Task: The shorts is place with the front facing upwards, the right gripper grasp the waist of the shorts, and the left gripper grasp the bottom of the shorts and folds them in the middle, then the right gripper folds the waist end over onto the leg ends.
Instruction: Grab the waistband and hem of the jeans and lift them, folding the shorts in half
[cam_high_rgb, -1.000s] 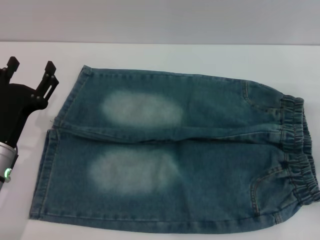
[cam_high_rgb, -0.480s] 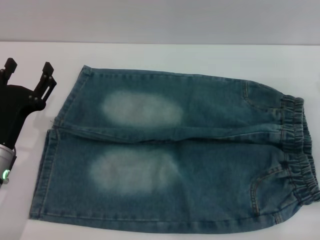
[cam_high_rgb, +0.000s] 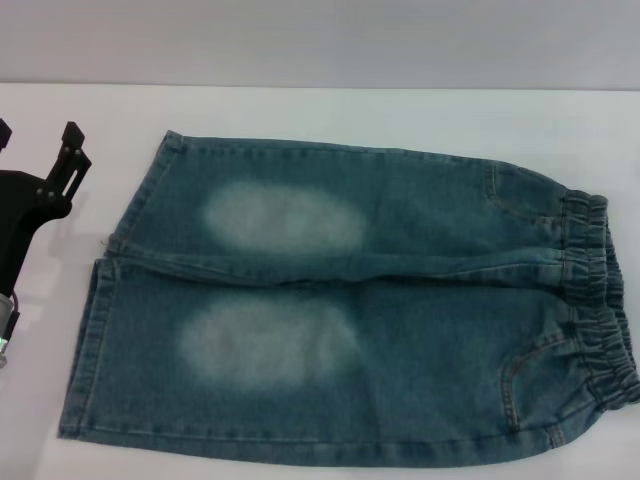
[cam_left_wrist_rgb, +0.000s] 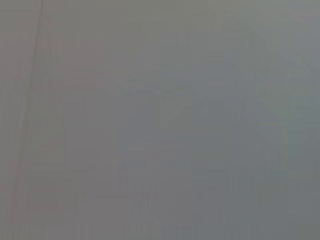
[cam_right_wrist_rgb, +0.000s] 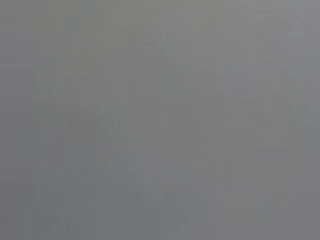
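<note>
The blue denim shorts lie flat, front up, on the white table in the head view. Their ruched waist points right, and the bottom of the shorts, the two leg ends, points left. My left gripper stands open over bare table, to the left of the far leg's hem and apart from the cloth. One black finger shows fully; the other is cut by the picture's left edge. The right gripper is out of view. Both wrist views show only flat grey.
A grey wall rises behind the table's far edge. Bare white table surrounds the shorts on the far side and on the left, where my left arm stands.
My left gripper has slid to the left, away from the leg hems and partly out of the picture. The shorts have not moved.
</note>
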